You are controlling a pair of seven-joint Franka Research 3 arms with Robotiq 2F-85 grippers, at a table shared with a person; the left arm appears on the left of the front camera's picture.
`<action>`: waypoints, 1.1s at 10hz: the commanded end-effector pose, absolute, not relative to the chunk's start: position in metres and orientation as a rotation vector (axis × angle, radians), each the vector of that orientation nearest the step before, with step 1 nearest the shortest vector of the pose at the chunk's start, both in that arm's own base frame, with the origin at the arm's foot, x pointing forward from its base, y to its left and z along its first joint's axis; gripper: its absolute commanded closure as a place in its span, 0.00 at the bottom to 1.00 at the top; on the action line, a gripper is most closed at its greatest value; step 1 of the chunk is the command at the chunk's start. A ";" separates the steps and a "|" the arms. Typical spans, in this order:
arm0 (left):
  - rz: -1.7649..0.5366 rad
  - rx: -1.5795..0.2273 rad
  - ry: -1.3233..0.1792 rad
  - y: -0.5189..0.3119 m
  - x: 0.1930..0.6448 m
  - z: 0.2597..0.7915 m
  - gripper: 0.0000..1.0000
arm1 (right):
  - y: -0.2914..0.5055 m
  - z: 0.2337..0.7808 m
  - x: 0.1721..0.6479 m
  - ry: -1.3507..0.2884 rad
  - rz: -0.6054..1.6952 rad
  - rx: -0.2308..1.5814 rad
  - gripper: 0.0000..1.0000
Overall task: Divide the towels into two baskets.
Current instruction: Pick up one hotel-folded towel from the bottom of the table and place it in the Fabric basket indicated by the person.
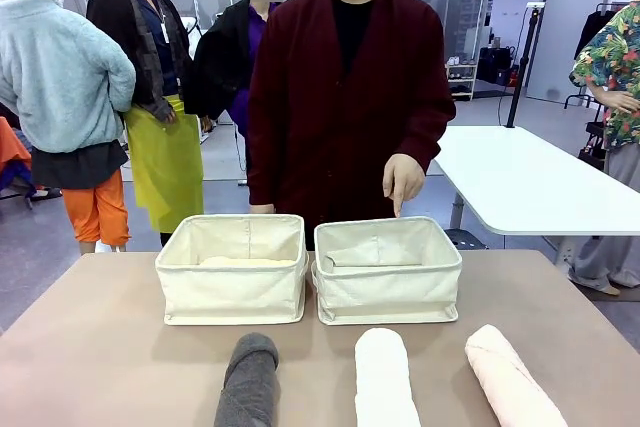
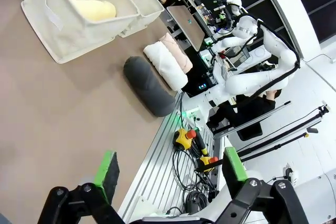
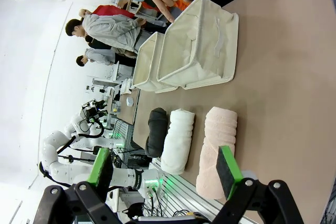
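Notably, left wrist shows yellow towel (image 2: 94,9) in basket (image 2: 58,27); left claw (image 2: 170,166), right claw (image 3: 164,163) open.

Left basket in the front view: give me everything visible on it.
The left basket is a rectangular cream canvas bin with soft upright walls and a stitched rim, standing upright on the brown table. A pale yellow towel lies flat inside. Its right wall sits close beside the matching basket; whether they touch is unclear.

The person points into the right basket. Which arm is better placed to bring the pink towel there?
Right arm, I judge: its open gripper hangs close to the pink towel, and the basket under the person's hand stands on that side.
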State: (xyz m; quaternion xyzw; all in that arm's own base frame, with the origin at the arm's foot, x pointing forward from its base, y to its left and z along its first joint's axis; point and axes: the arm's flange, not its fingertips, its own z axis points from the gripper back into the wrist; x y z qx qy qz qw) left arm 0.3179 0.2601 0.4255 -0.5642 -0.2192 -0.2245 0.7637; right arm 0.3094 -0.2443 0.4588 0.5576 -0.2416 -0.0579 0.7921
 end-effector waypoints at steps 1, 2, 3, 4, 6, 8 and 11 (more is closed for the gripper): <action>-0.496 -1.229 -0.476 0.258 0.309 0.427 0.00 | -0.244 0.461 0.307 -0.539 -0.111 1.209 0.00; -0.496 -1.229 -0.476 0.258 0.309 0.427 0.00 | -0.244 0.459 0.309 -0.520 -0.124 1.200 0.00; -0.496 -1.229 -0.476 0.258 0.309 0.427 0.00 | -0.230 0.475 0.308 -0.463 -0.079 1.114 0.00; -0.496 -1.229 -0.476 0.258 0.309 0.427 0.00 | -0.208 0.481 0.315 -0.391 -0.050 0.995 0.00; -0.496 -1.229 -0.476 0.258 0.309 0.427 0.00 | -0.143 0.484 0.338 -0.273 0.032 0.749 0.00; -0.496 -1.229 -0.476 0.258 0.309 0.427 0.00 | -0.093 0.480 0.345 -0.212 0.081 0.595 0.00; -0.496 -1.229 -0.476 0.258 0.309 0.427 0.00 | -0.029 0.456 0.345 -0.130 0.084 0.455 0.00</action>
